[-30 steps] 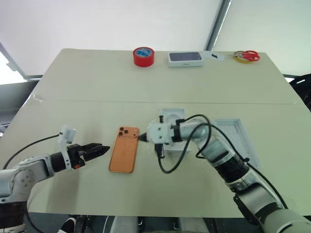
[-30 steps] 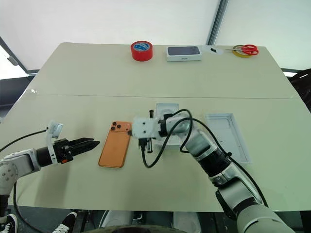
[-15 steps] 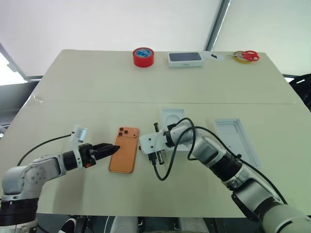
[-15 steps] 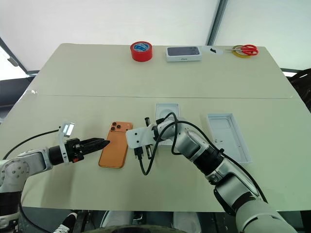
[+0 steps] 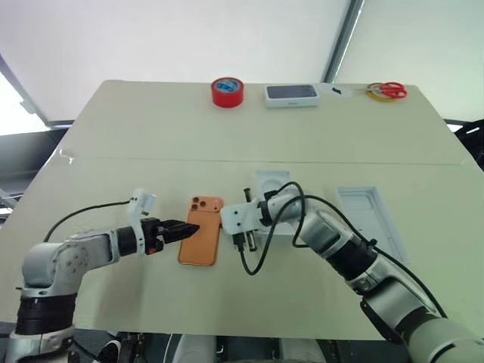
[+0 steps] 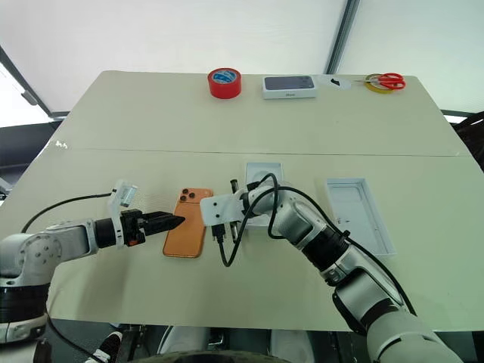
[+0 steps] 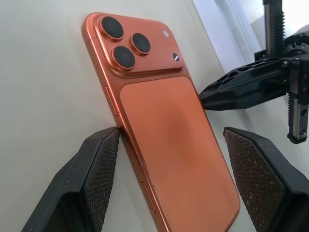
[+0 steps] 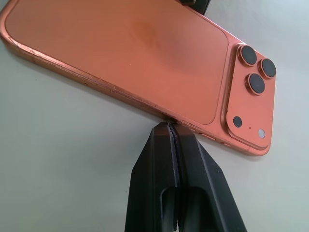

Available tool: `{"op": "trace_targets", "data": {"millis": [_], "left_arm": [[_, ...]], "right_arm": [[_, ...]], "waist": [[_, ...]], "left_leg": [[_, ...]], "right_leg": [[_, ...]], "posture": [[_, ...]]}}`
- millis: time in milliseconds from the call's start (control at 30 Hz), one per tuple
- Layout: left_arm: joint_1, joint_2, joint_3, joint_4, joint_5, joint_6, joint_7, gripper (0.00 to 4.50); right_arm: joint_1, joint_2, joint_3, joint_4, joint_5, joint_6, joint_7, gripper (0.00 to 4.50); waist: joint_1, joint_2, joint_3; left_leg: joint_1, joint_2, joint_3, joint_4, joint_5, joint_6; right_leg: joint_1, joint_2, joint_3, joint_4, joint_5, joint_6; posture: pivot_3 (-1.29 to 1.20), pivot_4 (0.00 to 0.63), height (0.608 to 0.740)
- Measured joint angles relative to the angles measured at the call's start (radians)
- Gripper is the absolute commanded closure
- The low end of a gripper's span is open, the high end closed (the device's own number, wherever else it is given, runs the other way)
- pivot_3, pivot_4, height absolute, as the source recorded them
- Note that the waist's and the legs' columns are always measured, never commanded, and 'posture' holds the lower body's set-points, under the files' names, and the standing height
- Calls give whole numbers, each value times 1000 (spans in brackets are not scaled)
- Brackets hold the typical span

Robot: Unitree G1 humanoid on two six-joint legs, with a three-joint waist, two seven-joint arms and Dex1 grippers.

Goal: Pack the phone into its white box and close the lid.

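Tools frame the phone [image 5: 200,240] from both sides. One, the left tool [image 7: 169,169], stands partly open with its pads either side of the phone's long edges, the left pad [image 7: 99,166] touching the near edge, nothing gripped yet. The other, the right tool [image 8: 172,126], is pressed fully shut, its tip against the opposite long edge as a stop.

Phone lies flat on the desk [image 5: 136,136], camera block up and away from the robot. Just beyond the right tool sits a white tray with a rounded recess [image 5: 270,181]; further right lies another white tray [image 5: 367,215], which I take for the lid or the box, though I cannot tell which.

Likely risks: the phone lies flush, so the pads may slide over the thin edges rather than catch, or the right tip may push it askew.

Count: one phone, two open trays, one closed box [image 5: 290,94], one red tape roll [image 5: 227,91], one pair of scissors [image 5: 387,90].
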Motion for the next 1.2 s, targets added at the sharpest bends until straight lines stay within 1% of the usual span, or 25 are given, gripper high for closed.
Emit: {"op": "trace_targets", "data": {"millis": [133,233,433,700,900,1067,1200], "left_arm": [[-46,-47,42,-10,-16,110,78,883],[-60,-72,48,-29,-13,140,122,883],[-141,-177,134,-14,0,276,229,883],[-163,-234,150,-27,24,290,270,883],[-163,-216,151,-27,18,295,269,883],[-127,-143,151,-25,-59,293,258,883],[-125,-87,152,-6,-89,304,241,883]], "right_arm": [[-1,0,-15,10,-6,1,-1,4480],[-3,1,-25,20,-8,0,-1,4480],[-9,-2,-44,38,-20,-1,-1,4480],[-8,-12,-57,18,-22,31,56,4480],[-8,-8,-57,18,-28,26,48,4480],[-9,2,-54,18,-28,20,47,4480],[-9,5,-51,18,-28,19,42,4480]], "waist": [[-1,0,0],[-1,0,0],[2,-1,0],[0,-1,0],[-5,-1,1],[-13,-2,1],[-15,-3,2]], "left_leg": [[0,0,0,0,0,0],[0,0,0,0,0,0],[1,-1,-1,1,0,0],[1,-1,-1,1,0,0],[1,0,-1,1,0,0],[0,1,-1,0,0,-1],[0,2,-1,-1,1,-1]], "right_leg": [[4,0,0,0,0,0],[5,0,-1,0,0,0],[6,1,-2,0,0,0],[7,1,-2,-1,0,0],[6,2,-2,-1,0,1],[5,3,-2,-2,0,0],[4,4,-1,-2,0,0]], "posture": [[0,150,730],[0,150,730],[0,150,730],[0,150,730],[0,150,730],[0,150,730],[0,150,730]]}}
